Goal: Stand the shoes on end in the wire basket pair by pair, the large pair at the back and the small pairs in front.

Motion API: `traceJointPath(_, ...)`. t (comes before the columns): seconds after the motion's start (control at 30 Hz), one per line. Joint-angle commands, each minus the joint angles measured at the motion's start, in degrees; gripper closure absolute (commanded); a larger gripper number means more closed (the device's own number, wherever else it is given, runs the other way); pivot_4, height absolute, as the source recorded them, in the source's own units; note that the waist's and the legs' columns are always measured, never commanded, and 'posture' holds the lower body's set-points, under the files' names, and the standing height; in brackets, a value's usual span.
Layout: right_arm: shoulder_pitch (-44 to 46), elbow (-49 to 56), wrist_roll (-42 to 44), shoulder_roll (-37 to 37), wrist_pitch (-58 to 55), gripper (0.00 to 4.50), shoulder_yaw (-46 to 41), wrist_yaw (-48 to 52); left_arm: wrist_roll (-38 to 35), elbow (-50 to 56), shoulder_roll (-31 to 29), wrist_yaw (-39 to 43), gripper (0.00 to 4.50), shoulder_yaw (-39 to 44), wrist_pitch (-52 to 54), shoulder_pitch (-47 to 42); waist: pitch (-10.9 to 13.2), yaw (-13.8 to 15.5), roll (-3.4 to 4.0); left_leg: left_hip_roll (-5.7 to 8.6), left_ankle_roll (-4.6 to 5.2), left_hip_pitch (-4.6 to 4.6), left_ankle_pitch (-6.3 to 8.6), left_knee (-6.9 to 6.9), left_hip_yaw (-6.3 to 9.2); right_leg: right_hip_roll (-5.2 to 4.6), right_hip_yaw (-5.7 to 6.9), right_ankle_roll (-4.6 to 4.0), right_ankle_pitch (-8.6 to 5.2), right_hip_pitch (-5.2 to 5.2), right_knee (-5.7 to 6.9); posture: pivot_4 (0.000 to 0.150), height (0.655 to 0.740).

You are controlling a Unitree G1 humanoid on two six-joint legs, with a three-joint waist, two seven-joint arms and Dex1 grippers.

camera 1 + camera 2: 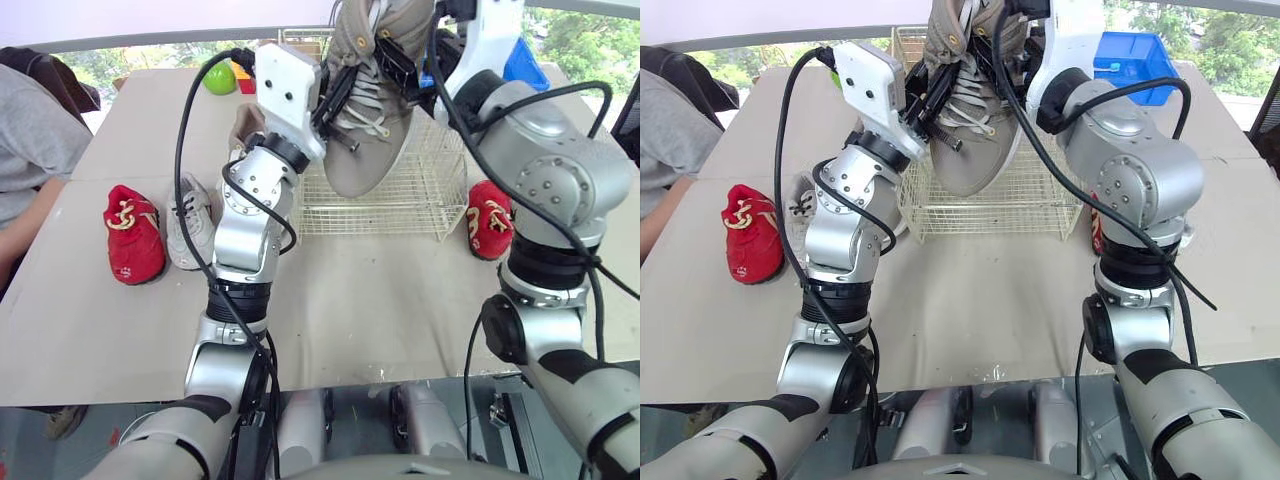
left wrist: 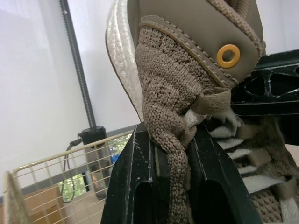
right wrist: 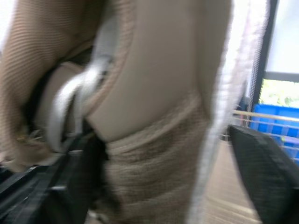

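The large tan shoe [image 1: 365, 120] is held aloft over the wire basket [image 1: 430, 190], toe down and laces turned toward the robot. It is not yet set inside. It is judged light for its bulk and stiff only in the sole. The knitted collar and tongue are soft and can be expected to stretch and fold under a pinch, so the shoe may swing or twist when hung from them. A firmer hold is likely to be had across the heel cup or along the sole edge, where the rubber grips and the shape does not collapse. The loose laces could be caught on the basket wires during lowering.

The left claw [image 2: 172, 144] is pressed together on the edge of the collar. A fold of the knit is pinched between its two black fingers [image 2: 140, 177], and almost no gap is left. The right claw [image 3: 159, 140] is set against the upper side of the shoe, but it is still open and not clamped.

A red shoe [image 1: 133, 235] and a pale shoe [image 1: 190, 225] lie side by side on the counter [image 1: 380, 300], left of the basket. A second red shoe [image 1: 488, 218] is seen just beside the basket's right wall.
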State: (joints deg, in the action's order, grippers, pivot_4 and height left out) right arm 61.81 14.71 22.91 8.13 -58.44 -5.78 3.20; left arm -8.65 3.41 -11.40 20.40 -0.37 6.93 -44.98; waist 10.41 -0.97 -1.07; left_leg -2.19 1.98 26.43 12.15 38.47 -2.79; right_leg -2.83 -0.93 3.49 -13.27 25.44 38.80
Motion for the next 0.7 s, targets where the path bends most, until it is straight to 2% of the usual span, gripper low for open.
traceJointPath(0.03,0.71,0.37,-1.39,0.21,0.05,2.75,1.14,-0.86,1.22,3.40,-0.13,0.65,4.32,-1.34,-3.77,-0.93,0.00,0.04,0.00,0.01,0.00,0.00,0.00,0.00,-0.01,-0.01,-0.01,0.00,0.00,-0.01,-0.01,0.150,0.7400)
traceJointPath(0.07,0.60,0.44,-1.53,0.20,0.01,3.16,1.26,-0.85,1.83,3.41,-0.25,0.61,4.32,-1.60,-4.35,-0.84,0.00,0.04,0.00,0.01,0.00,0.00,0.00,0.01,-0.02,-0.01,-0.02,0.00,0.00,-0.01,-0.01,0.150,0.7400)
traceJointPath(0.17,0.46,0.68,-1.96,0.39,0.16,3.91,1.69,-0.66,3.17,3.56,-0.30,0.26,4.32,-1.79,-6.14,-0.57,0.00,0.01,0.00,0.01,0.00,0.00,0.00,0.01,-0.01,0.00,-0.01,0.00,0.00,0.00,0.01,0.150,0.7400)
traceJointPath(0.23,0.48,0.81,-2.16,0.44,0.53,4.05,1.72,-0.59,1.36,4.36,0.29,1.06,4.32,-1.02,-6.58,-0.09,0.00,0.02,0.00,0.00,0.00,0.00,0.00,0.00,0.00,0.00,0.00,0.00,0.00,0.00,0.01,0.150,0.7400)
traceJointPath(0.3,0.62,0.85,-2.28,0.69,1.84,4.08,1.46,-0.16,-6.50,7.10,1.31,3.89,4.32,1.13,-2.35,0.67,0.00,0.01,0.00,0.00,0.00,0.00,0.00,0.01,0.00,0.00,0.00,0.00,0.00,0.00,0.00,0.150,0.7400)
traceJointPath(0.33,0.80,0.95,-2.06,0.84,2.50,4.08,1.10,0.25,-9.46,8.19,1.24,5.29,3.52,1.80,-0.59,0.91,0.00,0.00,0.00,0.00,0.00,0.00,0.00,0.01,-0.01,-0.01,-0.01,0.00,0.00,0.00,0.00,0.150,0.7400)
traceJointPath(0.4,1.33,1.19,-1.30,1.07,3.81,4.09,0.27,1.31,-12.59,9.38,0.86,5.92,2.98,3.03,2.11,0.98,0.00,0.01,0.00,-0.01,0.00,0.00,0.00,0.01,0.01,-0.01,0.00,0.00,0.00,0.00,0.00,0.150,0.7400)
traceJointPath(0.43,1.57,1.38,-0.88,1.16,4.40,4.15,-0.14,1.85,-13.63,9.84,0.68,5.61,2.30,3.63,3.41,0.97,0.00,0.07,0.00,-0.01,0.00,0.00,0.00,0.00,0.02,0.00,0.01,0.00,0.00,0.00,0.00,0.150,0.7400)
traceJointPath(0.47,2.11,1.41,-0.01,1.33,4.87,4.17,-1.05,2.62,-17.19,11.10,0.94,5.04,2.06,4.73,6.75,0.99,0.00,0.19,0.00,-0.01,0.00,0.02,0.00,0.00,0.03,-0.01,0.02,0.00,0.00,0.00,-0.02,0.150,0.7400)
traceJointPath(0.57,4.48,-0.44,1.82,3.24,5.79,4.22,-3.67,4.89,-26.72,15.56,0.36,3.23,0.84,7.54,16.16,1.98,0.00,0.16,0.00,0.00,0.00,0.03,0.00,0.01,0.06,-0.03,0.00,0.00,0.00,-0.01,-0.04,0.150,0.7400)
traceJointPath(0.7,9.08,-6.84,3.11,6.89,8.71,4.24,-5.87,8.35,-37.50,21.86,-3.27,2.04,0.80,11.24,25.19,5.38,0.01,0.06,0.00,-0.01,0.00,0.03,0.00,0.01,0.14,-0.03,0.02,0.00,0.00,0.00,-0.02,0.150,0.7400)
